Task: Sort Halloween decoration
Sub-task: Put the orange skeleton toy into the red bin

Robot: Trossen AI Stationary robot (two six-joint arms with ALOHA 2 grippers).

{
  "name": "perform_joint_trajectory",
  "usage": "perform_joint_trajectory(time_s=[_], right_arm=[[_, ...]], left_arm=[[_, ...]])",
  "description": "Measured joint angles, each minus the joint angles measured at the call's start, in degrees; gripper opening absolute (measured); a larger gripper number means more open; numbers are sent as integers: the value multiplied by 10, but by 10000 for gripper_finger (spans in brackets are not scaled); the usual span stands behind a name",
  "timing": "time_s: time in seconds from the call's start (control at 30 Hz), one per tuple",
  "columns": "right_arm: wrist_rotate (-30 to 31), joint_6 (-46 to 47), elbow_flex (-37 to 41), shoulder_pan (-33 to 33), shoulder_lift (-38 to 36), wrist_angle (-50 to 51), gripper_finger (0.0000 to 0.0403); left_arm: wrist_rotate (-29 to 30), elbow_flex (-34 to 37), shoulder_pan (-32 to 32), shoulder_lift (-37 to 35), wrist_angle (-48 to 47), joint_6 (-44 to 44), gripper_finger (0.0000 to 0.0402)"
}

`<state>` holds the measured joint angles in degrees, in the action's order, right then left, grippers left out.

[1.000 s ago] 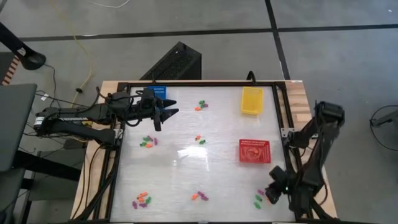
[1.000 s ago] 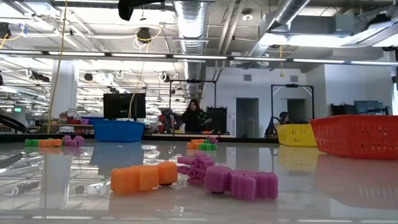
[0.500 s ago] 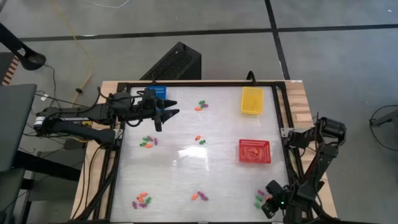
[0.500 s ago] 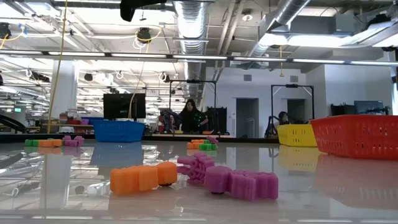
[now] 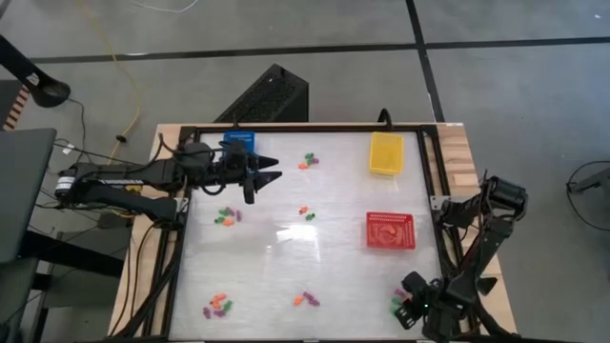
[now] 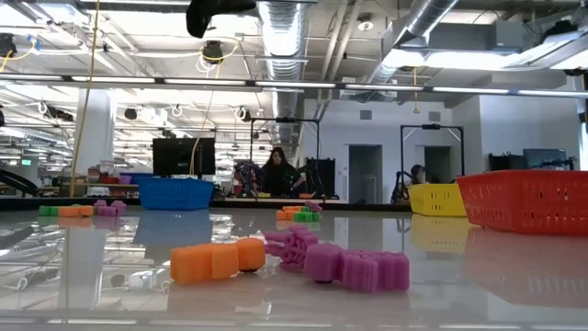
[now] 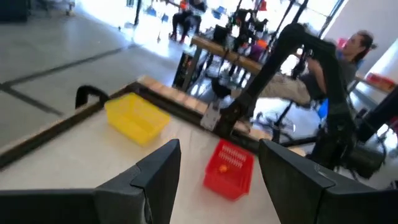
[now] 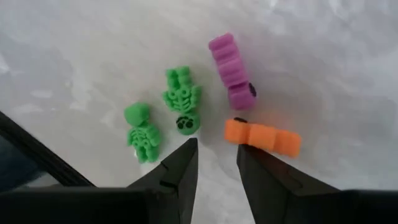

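Small orange, green and purple decoration pieces lie in clusters on the white table: near the far edge (image 5: 307,162), left of centre (image 5: 227,217), mid-table (image 5: 305,213), near left (image 5: 217,307), near centre (image 5: 305,300) and near right (image 5: 397,301). My right gripper (image 8: 216,149) is open just above the near-right cluster, with two green skeletons (image 8: 163,118), a purple piece (image 8: 231,71) and an orange piece (image 8: 262,137) ahead of its fingertips. It shows in the high view (image 5: 408,307) at the near right corner. My left gripper (image 5: 262,176) (image 7: 217,155) is open and empty, held above the table beside the blue basket (image 5: 240,143).
A yellow basket (image 5: 385,153) stands at the far right and a red basket (image 5: 390,231) at mid right, with an orange piece inside it. A black frame (image 5: 434,191) edges the table. In the low view, orange (image 6: 216,260) and purple (image 6: 358,269) pieces lie close to the camera. People are in the room behind.
My right arm has swung toward the near edge and a little to the left, bringing its gripper down over the near-right cluster. My left gripper has shifted slightly toward the right, still open.
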<state>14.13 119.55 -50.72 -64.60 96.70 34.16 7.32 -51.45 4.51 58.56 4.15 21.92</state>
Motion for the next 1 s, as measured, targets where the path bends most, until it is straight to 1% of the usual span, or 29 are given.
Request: perform_joint_trajectory(time_s=[0.2, 0.33, 0.43, 0.5, 0.6, 0.67, 0.77, 0.83, 1.0], right_arm=[[51, -129, 2, -35, -77, 46, 150], [41, -243, 2, -55, -113, 99, 150], [15, -264, 2, -65, -119, 143, 150], [-2, -245, 10, -73, -118, 167, 150], [5, -143, 26, -78, -120, 172, 150], [35, -97, 31, -79, -120, 154, 150], [85, -52, 31, -79, -119, 125, 150], [99, -42, 31, -78, -119, 109, 150], [99, -27, 30, -66, -116, 83, 150]], left_arm=[[-10, 0, 0, 19, 19, 2, 206], [-27, 0, 0, 35, 32, 3, 206], [-36, 0, 0, 46, 42, 16, 206], [-37, 0, 0, 52, 49, 25, 206], [-37, 0, 0, 53, 54, 33, 206], [-34, 0, 0, 53, 62, 34, 206], [-24, 0, 0, 53, 70, 34, 206], [-21, 0, 0, 52, 76, 34, 206], [-13, 0, 0, 52, 74, 33, 206]])
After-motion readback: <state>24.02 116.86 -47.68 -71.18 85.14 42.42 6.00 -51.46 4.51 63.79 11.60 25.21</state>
